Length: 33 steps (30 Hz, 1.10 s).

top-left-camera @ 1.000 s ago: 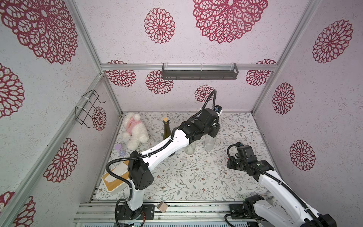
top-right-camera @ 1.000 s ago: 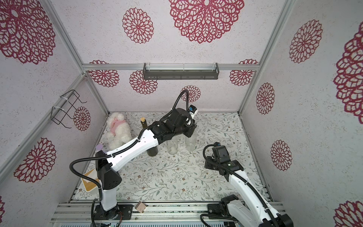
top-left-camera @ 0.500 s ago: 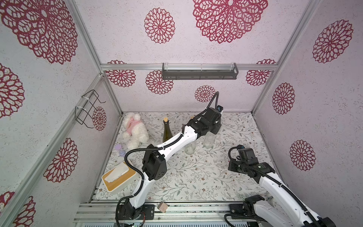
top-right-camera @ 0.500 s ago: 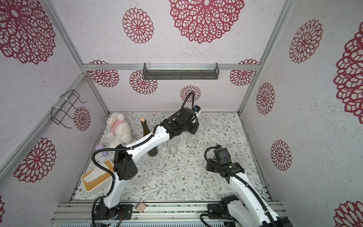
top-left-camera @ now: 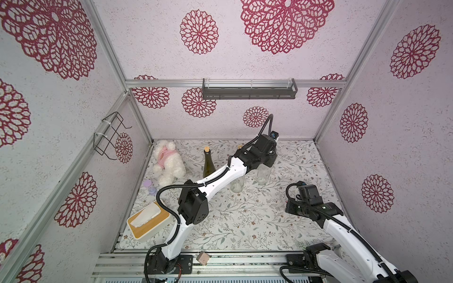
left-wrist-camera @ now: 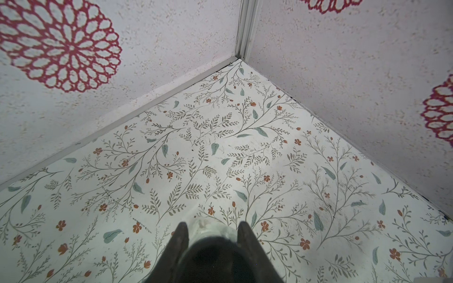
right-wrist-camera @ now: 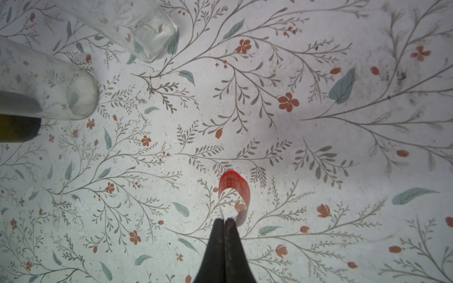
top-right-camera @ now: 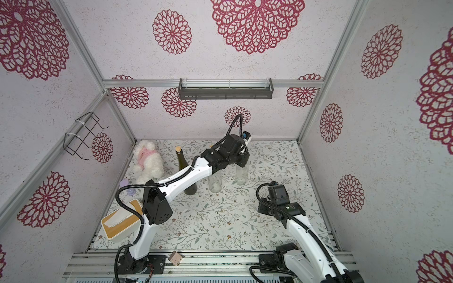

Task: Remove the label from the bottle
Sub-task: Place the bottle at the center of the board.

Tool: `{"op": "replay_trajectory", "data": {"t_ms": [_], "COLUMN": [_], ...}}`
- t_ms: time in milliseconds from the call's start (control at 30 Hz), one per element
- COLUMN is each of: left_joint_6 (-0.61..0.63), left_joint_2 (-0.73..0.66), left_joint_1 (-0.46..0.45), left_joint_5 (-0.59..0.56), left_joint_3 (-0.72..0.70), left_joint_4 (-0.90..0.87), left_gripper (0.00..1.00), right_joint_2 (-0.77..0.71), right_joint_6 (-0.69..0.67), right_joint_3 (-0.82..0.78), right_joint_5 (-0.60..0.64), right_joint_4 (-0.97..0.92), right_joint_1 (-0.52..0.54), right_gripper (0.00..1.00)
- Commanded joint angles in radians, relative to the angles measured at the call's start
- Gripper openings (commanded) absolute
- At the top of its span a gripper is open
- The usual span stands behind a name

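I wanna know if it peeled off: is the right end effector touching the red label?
Touching. The right wrist view shows the right end effector shut, pinching the curled red label by its end.

Red label (right-wrist-camera: 231,180), clear bottle (top-left-camera: 263,174), dark green bottle (top-left-camera: 208,164), leaf-and-flower table (top-left-camera: 245,220)

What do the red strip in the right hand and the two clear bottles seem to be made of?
Red strip: probably thin glossy plastic film; it curls in a loop and looks translucent. Clear bottles: likely smooth glass; tabletop pattern shows through them, bases thick.
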Motion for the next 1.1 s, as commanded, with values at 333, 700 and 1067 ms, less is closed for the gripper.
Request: {"op": "replay_trajectory", "data": {"t_ms": [333, 700, 1067], "left_joint_6": [-0.011, -0.017, 0.035], "left_joint_2": [-0.012, -0.012, -0.106], "left_joint_1": [0.012, 0.013, -0.028], "left_joint_5": [0.01, 0.013, -0.011], "left_joint_3": [-0.011, -0.012, 0.036], "left_joint_4": [0.076, 0.078, 0.043], "left_gripper": [0.36, 0.47, 0.84], "right_joint_2": [0.025, 0.029, 0.125], "right_joint_6": [-0.015, -0.018, -0.035], "right_joint_3": [-0.018, -0.026, 0.009], "right_joint_5": [-0.018, -0.029, -0.047], "right_joint_4": [0.02, 0.029, 0.029], "right_joint_1": [-0.018, -0.026, -0.029], "right_gripper": [0.0, 0.0, 0.0]}}
